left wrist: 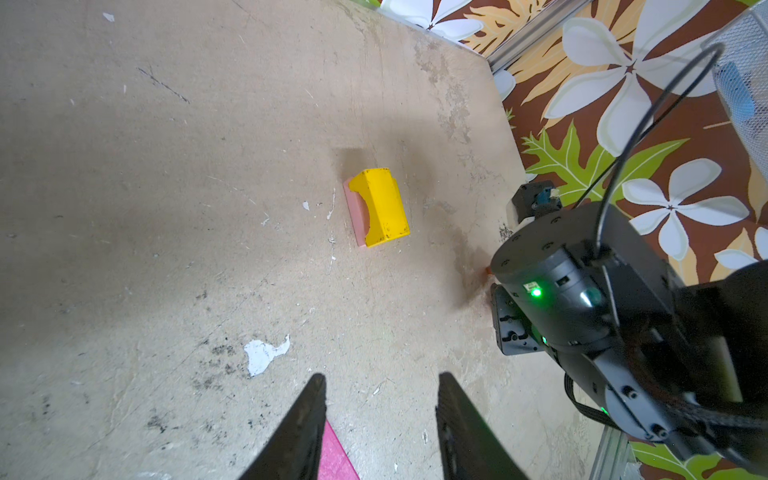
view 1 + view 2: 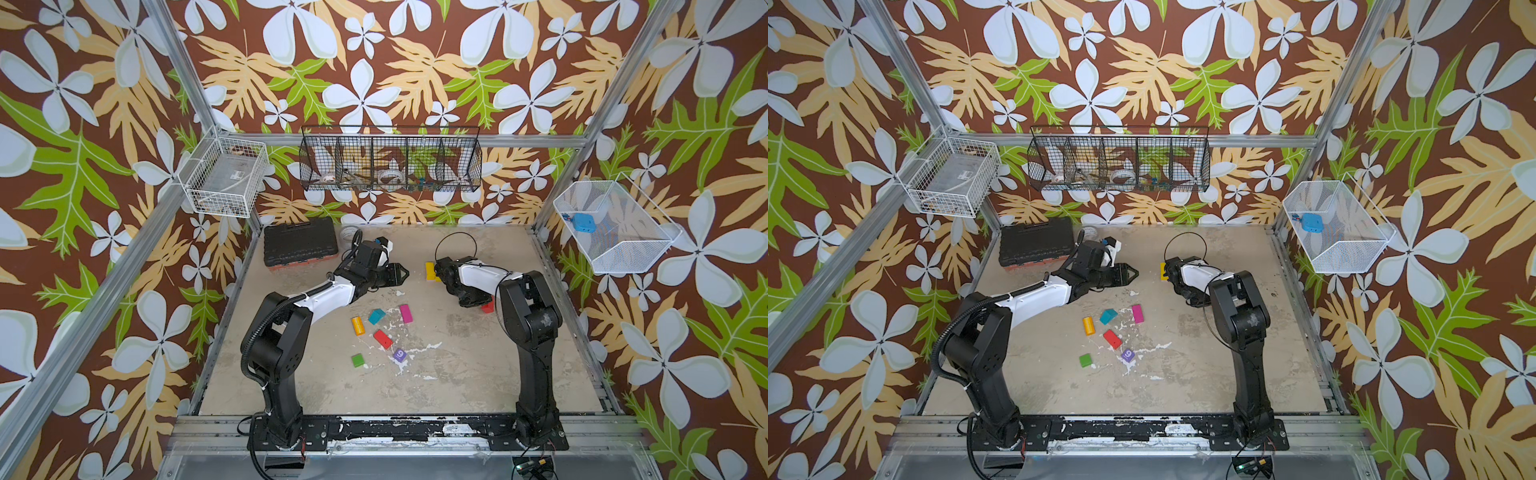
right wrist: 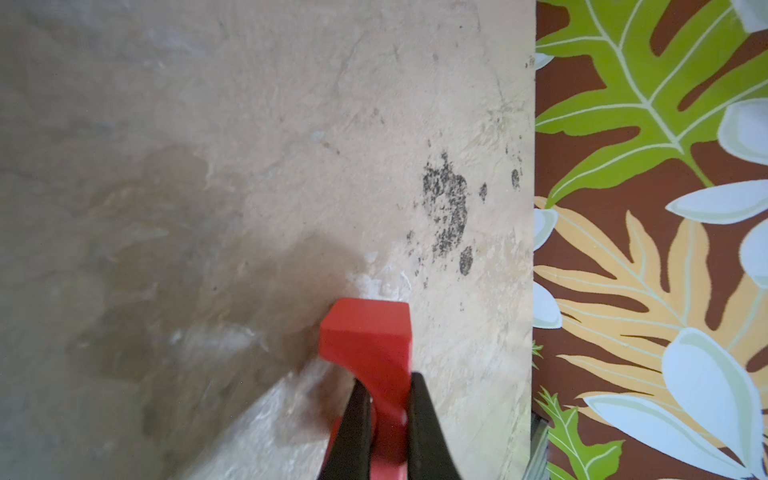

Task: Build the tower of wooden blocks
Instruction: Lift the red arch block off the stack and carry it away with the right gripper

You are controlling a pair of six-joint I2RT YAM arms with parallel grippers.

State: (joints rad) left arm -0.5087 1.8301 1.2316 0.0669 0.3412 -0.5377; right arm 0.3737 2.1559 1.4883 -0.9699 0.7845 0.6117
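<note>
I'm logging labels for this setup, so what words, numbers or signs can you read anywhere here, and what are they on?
"9": white digit on the purple cube, in both top views; the cube lies turned, so it could be a 6.
Small label inside the white basket: too small to read.
Nothing else is readable.

Black jaws clamp a red block (image 3: 370, 353) above the table (image 3: 249, 166).
</note>
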